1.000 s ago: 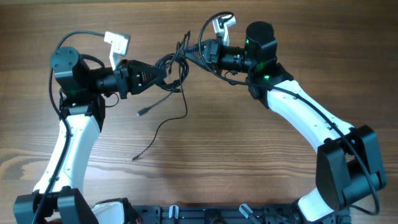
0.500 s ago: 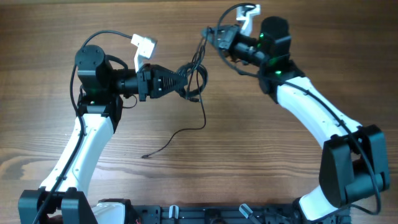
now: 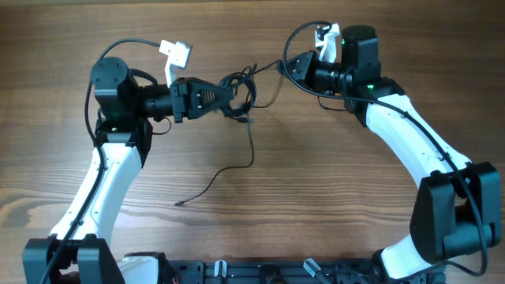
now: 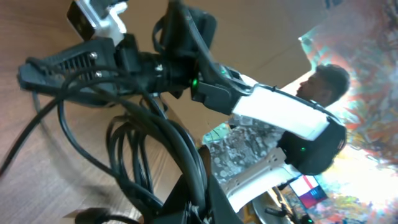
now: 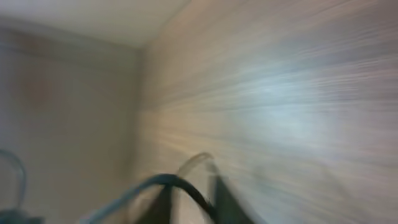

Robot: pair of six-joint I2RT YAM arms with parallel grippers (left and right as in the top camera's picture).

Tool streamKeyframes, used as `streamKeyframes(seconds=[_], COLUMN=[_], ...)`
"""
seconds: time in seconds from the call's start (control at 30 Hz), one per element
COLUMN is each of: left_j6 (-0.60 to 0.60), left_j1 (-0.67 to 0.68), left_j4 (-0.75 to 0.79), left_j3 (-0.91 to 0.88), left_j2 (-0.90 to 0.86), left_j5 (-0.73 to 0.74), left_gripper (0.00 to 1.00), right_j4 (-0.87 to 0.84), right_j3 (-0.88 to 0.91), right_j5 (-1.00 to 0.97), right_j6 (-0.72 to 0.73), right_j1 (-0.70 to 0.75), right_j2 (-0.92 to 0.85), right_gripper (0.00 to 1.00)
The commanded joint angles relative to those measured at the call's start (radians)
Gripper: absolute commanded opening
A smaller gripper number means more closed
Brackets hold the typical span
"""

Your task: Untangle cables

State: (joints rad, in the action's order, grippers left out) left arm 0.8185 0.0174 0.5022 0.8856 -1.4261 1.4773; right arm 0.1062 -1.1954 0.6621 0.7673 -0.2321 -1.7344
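The cables (image 3: 241, 85) are a tangle of thin black cords held up between my two grippers. My left gripper (image 3: 230, 93) is shut on the looped bundle; in the left wrist view the cords (image 4: 146, 140) run down into its fingers (image 4: 217, 202). One strand (image 3: 267, 69) stretches from the bundle to my right gripper (image 3: 287, 65), which is opening. The right wrist view is blurred and shows a cord (image 5: 186, 185) crossing between its dark fingers (image 5: 229, 198). A loose cord (image 3: 251, 150) hangs down from the bundle, and its plug end (image 3: 178, 203) lies on the table.
The wooden table (image 3: 331, 197) lies under both arms. The thicker black cables (image 3: 106, 59) wired to the arms loop over each wrist. The right arm (image 4: 280, 115) fills the middle of the left wrist view.
My right gripper has swung right and down, drawing one strand out of the bundle. My left gripper has shifted slightly right with the bundle. The hanging cord's end has slid a little on the table.
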Motion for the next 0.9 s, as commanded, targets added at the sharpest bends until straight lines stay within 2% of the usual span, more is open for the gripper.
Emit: streamKeyframes(seconds=[0.0, 0.03, 0.1, 0.17, 0.23, 0.3, 0.37, 0.57, 0.7, 0.87], left_j6=[0.007, 0.004, 0.005, 0.002, -0.016, -0.030, -0.054, -0.056, -0.055, -0.055], left_j1=[-0.031, -0.036, -0.047, -0.056, -0.057, -0.057, -0.057, -0.057, -0.057, -0.057], left_j4=[0.021, 0.021, 0.021, 0.021, 0.021, 0.021, 0.020, 0.021, 0.020, 0.020], left_j3=[0.016, 0.016, 0.016, 0.016, 0.016, 0.016, 0.016, 0.016, 0.016, 0.016], left_j2=[0.025, 0.025, 0.025, 0.025, 0.025, 0.025, 0.025, 0.025, 0.025, 0.025], left_j5=[0.100, 0.100, 0.100, 0.100, 0.100, 0.100, 0.100, 0.100, 0.100, 0.100], left_gripper=[0.04, 0.04, 0.04, 0.04, 0.05, 0.04, 0.05, 0.07, 0.07, 0.07], right_j4=[0.013, 0.018, 0.043, 0.044, 0.011, -0.035, -0.070, -0.159, -0.173, -0.173], right_j3=[-0.001, -0.001, -0.001, -0.001, -0.001, -0.001, -0.001, -0.001, -0.001, -0.001], right_j5=[-0.010, 0.042, 0.154, 0.283, 0.459, 0.577, 0.631, 0.555, 0.330, 0.296], right_j6=[-0.109, -0.141, -0.224, -0.247, -0.247, -0.243, -0.228, -0.148, 0.037, 0.099], right_j1=[0.040, 0.041, 0.050, 0.057, 0.058, 0.055, 0.045, -0.012, -0.076, -0.103], right_j2=[-0.012, -0.010, -0.008, -0.006, -0.006, -0.006, -0.006, -0.007, -0.007, -0.007], right_gripper=[0.91, 1.00, 1.00, 0.99, 0.89, 0.71, 0.64, 0.64, 0.53, 0.55])
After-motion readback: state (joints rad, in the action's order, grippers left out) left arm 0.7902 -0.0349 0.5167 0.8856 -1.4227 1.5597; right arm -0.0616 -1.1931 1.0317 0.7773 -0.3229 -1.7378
